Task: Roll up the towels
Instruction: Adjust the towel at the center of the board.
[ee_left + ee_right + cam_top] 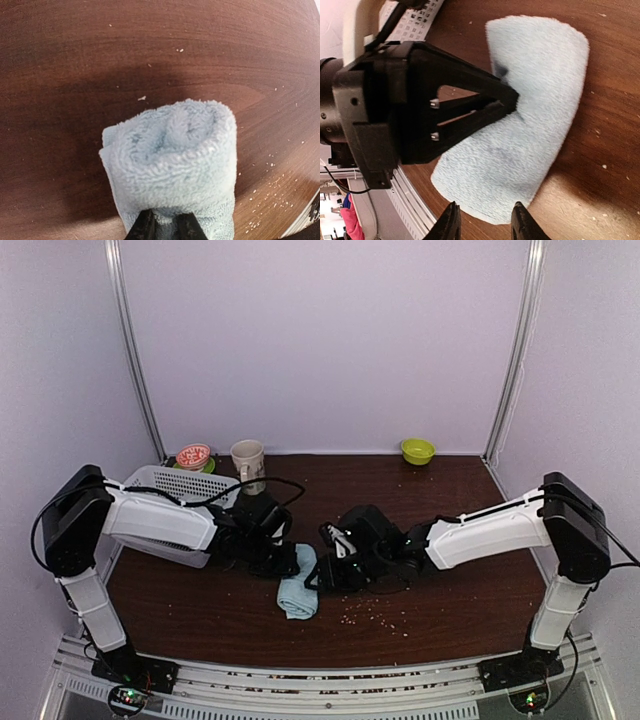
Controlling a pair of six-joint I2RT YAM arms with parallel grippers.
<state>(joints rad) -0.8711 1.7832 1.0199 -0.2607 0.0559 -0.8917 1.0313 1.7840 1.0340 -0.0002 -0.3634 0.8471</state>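
The light blue towel (297, 587), a soft, light roll on the desk (455, 595) between the arms, would likely unroll unless pinched across its whole end, where the fingers of the left gripper (510, 102) seem closed on it, while those of the right gripper (485, 222) stand apart, empty.

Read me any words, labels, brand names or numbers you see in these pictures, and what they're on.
No text is readable in any view.
On the mug, any print is too small to tell.
The light blue towel is plain, with no label showing.
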